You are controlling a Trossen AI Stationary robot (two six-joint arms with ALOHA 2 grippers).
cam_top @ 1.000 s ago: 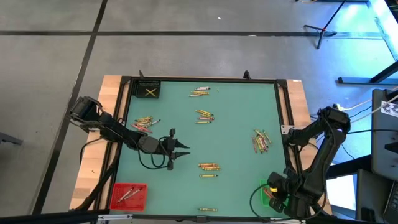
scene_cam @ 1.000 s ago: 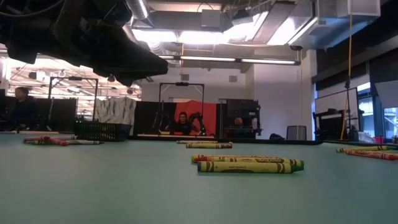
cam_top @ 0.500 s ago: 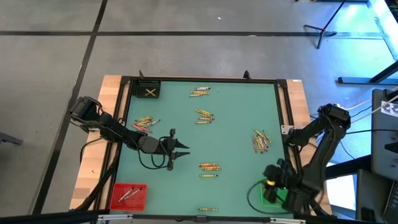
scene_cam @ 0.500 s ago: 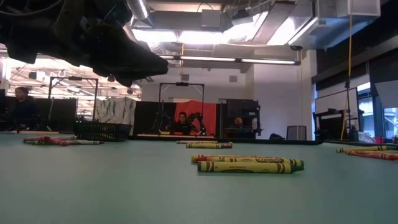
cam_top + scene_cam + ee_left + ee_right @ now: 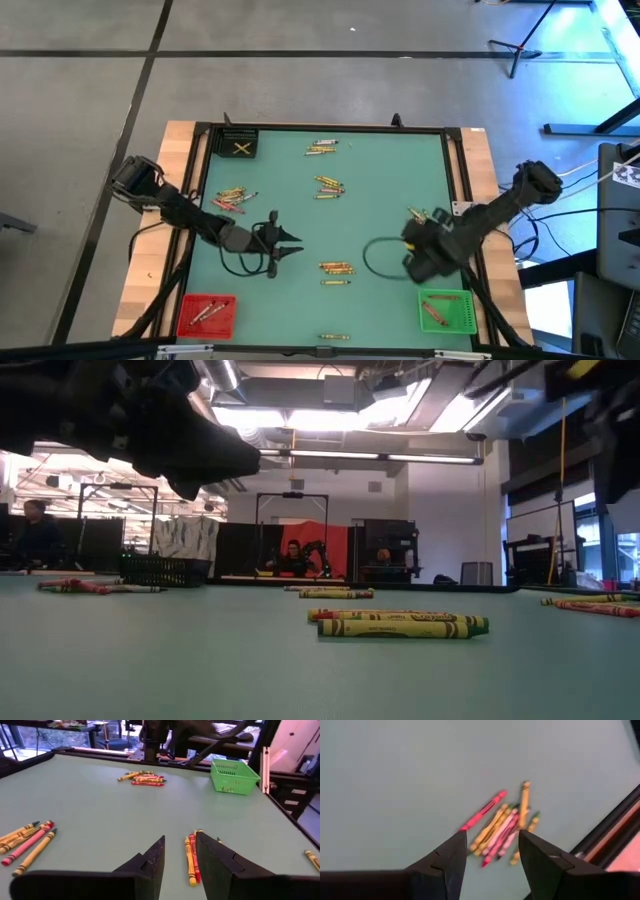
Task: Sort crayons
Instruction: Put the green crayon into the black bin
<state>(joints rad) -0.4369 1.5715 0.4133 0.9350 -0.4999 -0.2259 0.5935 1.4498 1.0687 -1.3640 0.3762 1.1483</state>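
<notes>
From above, you see the right gripper (image 5: 412, 243) over the right side of the green table (image 5: 380, 190), just beside a small pile of crayons (image 5: 418, 226) near the right edge, while the green bin (image 5: 446, 308) with a crayon or two inside stands at the near right corner. The left gripper (image 5: 290, 243) hangs over the left middle of the table with its fingers spread and nothing between them; the red bin (image 5: 207, 314) is at the near left corner. In the low view, a few crayons (image 5: 400, 623) lie flat in the middle of the table, and the dark arms are only shapes at the top. In the left wrist view, the fingers stand apart, and at least four crayons (image 5: 192, 863) lie just ahead of them. In the right wrist view, the two fingers (image 5: 452, 860) are spread and empty, and the pile (image 5: 502, 826) lies directly ahead, the sticks side by side and touching. For the pick I think you should choose the red crayon (image 5: 482, 810) at the outside of the pile, turn the wrist so the fingers cross its length, and come down straight, otherwise you may pinch two together.
</notes>
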